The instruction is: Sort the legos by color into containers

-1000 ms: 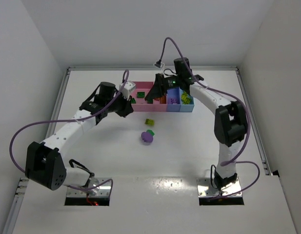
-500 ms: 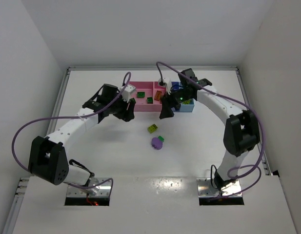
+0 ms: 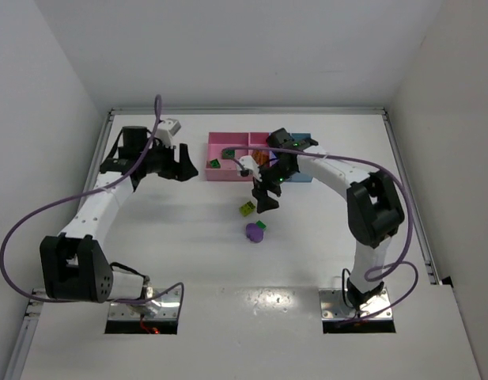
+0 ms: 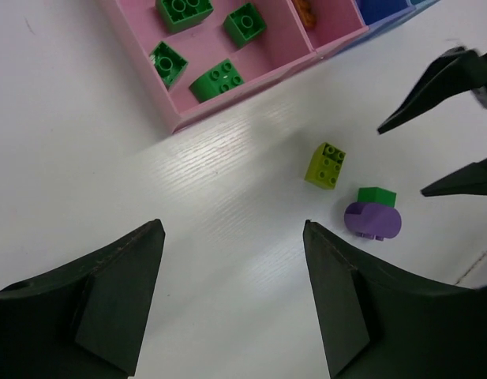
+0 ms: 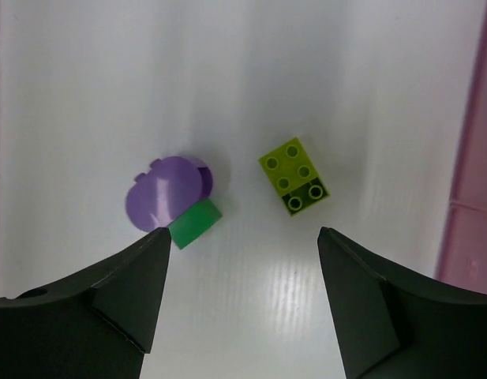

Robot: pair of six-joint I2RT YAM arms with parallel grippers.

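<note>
The containers are one tray [image 3: 228,146] with pink compartments and blue ones at its right end. Several green legos [image 4: 215,79] lie in a pink compartment, and an orange one [image 4: 306,12] lies in the neighbouring one. On the table lie a yellow-green brick [image 3: 247,209] [image 5: 294,176] and a round purple piece [image 3: 253,233] [image 5: 166,192] with a green brick [image 5: 194,222] against it. My right gripper [image 3: 265,199] [image 5: 243,233] hangs open above these loose pieces. My left gripper [image 3: 187,168] [image 4: 231,229] stands open and empty, left of the tray.
The tray's pink wall [image 4: 282,73] runs across the top of the left wrist view, and its edge [image 5: 468,197] shows at the right of the right wrist view. My right gripper's dark fingers [image 4: 432,79] show beside the loose bricks. White walls enclose the table.
My left gripper has opened and drawn back to the left, away from the tray. My right gripper has moved from over the tray down to the loose bricks.
</note>
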